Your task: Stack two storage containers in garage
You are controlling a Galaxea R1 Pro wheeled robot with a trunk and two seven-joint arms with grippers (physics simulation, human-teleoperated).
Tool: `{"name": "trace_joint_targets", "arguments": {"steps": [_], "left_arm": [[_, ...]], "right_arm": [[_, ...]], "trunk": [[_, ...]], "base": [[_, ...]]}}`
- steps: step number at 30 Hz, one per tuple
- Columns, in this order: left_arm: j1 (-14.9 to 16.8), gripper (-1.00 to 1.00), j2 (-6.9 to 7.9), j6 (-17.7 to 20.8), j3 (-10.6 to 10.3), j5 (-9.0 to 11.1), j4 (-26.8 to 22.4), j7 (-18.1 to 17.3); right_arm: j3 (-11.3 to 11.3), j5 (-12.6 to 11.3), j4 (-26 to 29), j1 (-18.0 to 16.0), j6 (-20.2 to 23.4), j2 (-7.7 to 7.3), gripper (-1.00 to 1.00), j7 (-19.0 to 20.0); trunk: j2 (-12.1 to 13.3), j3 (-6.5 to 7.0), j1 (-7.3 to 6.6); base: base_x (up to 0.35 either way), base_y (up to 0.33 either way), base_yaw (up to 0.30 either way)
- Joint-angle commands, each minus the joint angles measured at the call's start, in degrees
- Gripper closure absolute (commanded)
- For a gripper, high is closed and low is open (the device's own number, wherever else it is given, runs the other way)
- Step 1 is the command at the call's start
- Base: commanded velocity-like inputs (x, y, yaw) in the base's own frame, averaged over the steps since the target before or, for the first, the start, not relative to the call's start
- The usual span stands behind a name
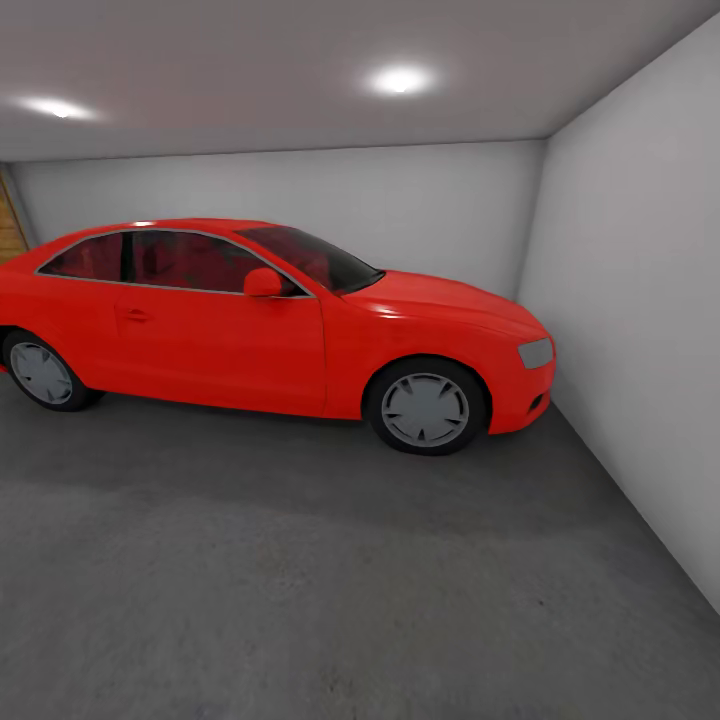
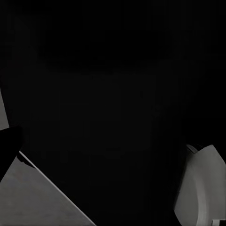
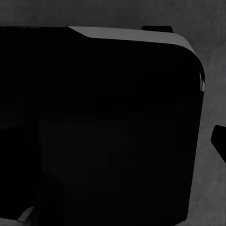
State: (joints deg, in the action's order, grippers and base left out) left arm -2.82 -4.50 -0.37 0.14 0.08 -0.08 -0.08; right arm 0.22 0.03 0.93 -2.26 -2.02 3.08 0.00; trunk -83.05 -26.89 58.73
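I am in the garage, looking over its dark grey speckled floor [image 1: 330, 600]. The two storage containers are out of view. In both wrist views a large dark shape close to the camera covers most of the picture. One dark tip, perhaps a finger [image 3: 219, 141], juts in at the edge of the right wrist view, over the grey floor [image 3: 214, 56]. A similar dark tip [image 2: 8, 141] shows in the left wrist view, beside a patch of grey floor [image 2: 28, 202]. How the jaws stand is not visible.
A red coupe car [image 1: 250, 330] stands side-on across the back, its nose toward the white right wall [image 1: 640, 330]. The white back wall [image 1: 400, 200] is behind it. A wood-coloured strip [image 1: 8, 225] shows at the far left. Open floor lies in front of the car.
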Motion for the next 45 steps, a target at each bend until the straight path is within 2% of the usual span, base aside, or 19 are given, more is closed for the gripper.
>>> {"name": "trace_joint_targets", "arguments": {"steps": [1,4,10,14,18,19,21,25,27,28,34,39,41,45], "left_arm": [[0.0,-1.0,-0.01,-0.1,0.0,0.0,0.0,0.0],[0.0,-1.0,-0.29,-0.1,0.1,0.1,0.0,-0.1],[0.0,-1.0,-1.57,-2.0,-0.2,0.1,-0.9,0.2],[0.0,-1.0,-1.27,-2.5,-0.1,0.1,-6.9,0.4],[0.0,-1.0,0.22,-2.1,0.1,1.3,-14.6,0.6],[0.0,-1.0,0.63,-1.2,0.1,2.1,-16.9,0.7],[0.0,-1.0,1.14,3.0,0.2,3.6,-21.8,1.4],[0.1,-1.0,1.6,10.6,0.4,4.6,-29.9,2.0],[0.1,-1.0,2.02,11.9,0.4,4.8,-32.4,2.1],[0.2,-1.0,2.61,12.4,0.6,4.9,-35.2,2.2],[0.2,-1.0,2.89,7.5,2.0,4.9,-33.9,2.0],[0.2,-1.0,4.55,3.2,4.5,4.9,-32.1,2.1],[0.2,-1.0,5.38,1.5,6.2,5.0,-31.4,2.0],[0.2,-1.0,5.86,0.3,7.9,5.0,-30.3,1.9]], "right_arm": [[0.0,0.0,-0.1,0.0,-0.2,0.0,-1.0,0.0],[0.2,0.1,1.1,0.0,-4.0,-0.06,-1.0,0.0],[0.2,0.3,4.7,-0.1,-6.0,-0.45,-1.0,0.0],[0.2,0.4,10.3,-0.4,-5.9,-1.11,-1.0,0.3],[0.2,1.5,16.9,-2.0,-3.9,-1.99,-1.0,0.4],[0.2,2.1,18.1,-3.3,-2.0,-2.29,-1.0,0.4],[0.2,3.6,19.3,-6.5,3.5,-2.99,-1.0,0.6],[0.2,4.6,20.0,-10.1,8.9,-3.8,-1.0,0.7],[0.2,4.7,20.1,-10.6,8.5,-4.05,-1.0,0.3],[0.0,4.4,19.9,-11.0,2.7,-4.35,-1.0,0.0],[0.2,4.3,19.8,-11.0,1.2,-4.39,-1.0,0.2],[0.2,4.3,19.4,-11.0,0.6,-4.55,-1.0,0.0],[0.2,4.3,19.2,-10.9,0.6,-4.62,-1.0,-0.1],[0.2,4.3,19.1,-10.9,0.5,-4.72,-1.0,-0.1]], "trunk": [[0.0,-0.04,0.0],[0.0,-0.04,0.0],[0.0,-0.04,0.0],[0.0,-0.04,0.0],[0.0,-0.04,0.0],[0.0,-0.04,0.0],[0.0,-0.04,0.0],[0.0,-0.04,0.0],[0.0,-0.04,0.0],[0.0,-0.04,0.0],[0.0,-0.04,0.0],[0.0,-0.04,0.0],[0.0,-0.04,0.0],[0.0,-0.04,0.0]], "base": [[0.0,0.0,0.0],[0.0,0.0,0.0],[0.0,0.0,0.0],[0.0,0.0,0.0],[0.0,0.0,0.0],[0.0,0.0,0.0],[0.0,0.0,0.0],[0.0,0.0,0.0],[0.0,0.0,0.0],[0.0,0.0,0.0],[0.0,0.0,0.0],[0.0,0.0,0.035],[0.0,0.0,0.168],[0.0,0.0,0.25]]}}
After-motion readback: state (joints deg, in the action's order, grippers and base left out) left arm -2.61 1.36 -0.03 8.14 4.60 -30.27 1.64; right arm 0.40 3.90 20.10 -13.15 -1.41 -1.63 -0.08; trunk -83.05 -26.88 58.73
